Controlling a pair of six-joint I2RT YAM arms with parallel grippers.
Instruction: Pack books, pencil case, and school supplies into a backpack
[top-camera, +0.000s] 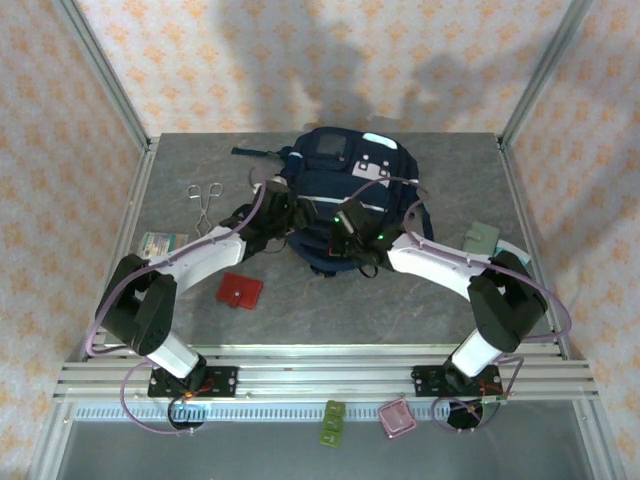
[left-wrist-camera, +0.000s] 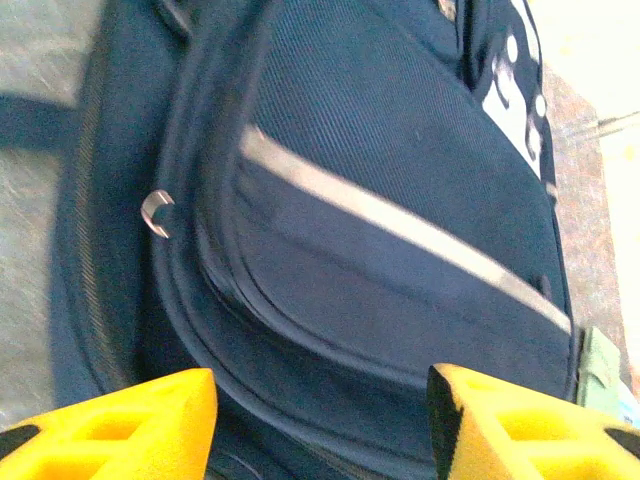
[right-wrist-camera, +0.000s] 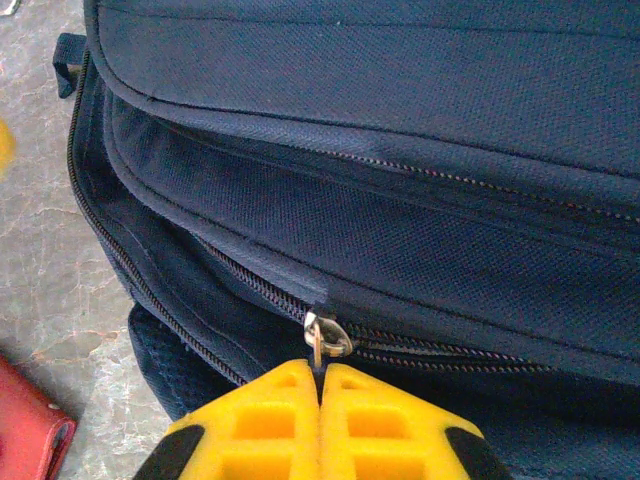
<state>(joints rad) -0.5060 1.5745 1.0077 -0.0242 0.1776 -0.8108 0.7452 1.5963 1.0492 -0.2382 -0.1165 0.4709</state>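
One item, the red supplies (top-camera: 240, 291), lies unpacked on the table (top-camera: 450, 300) near my left arm; the backpack (top-camera: 345, 190) looks mostly zipped. Right gripper (right-wrist-camera: 320, 388): jaws pressed together, pinching the zip pull (right-wrist-camera: 324, 336). Left gripper (left-wrist-camera: 322, 392): spread, empty, just over the backpack's front.

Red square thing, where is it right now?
In the top view, the red square item lies flat on the table, left of centre on the robot's left side, just nearer the arm bases than the backpack.
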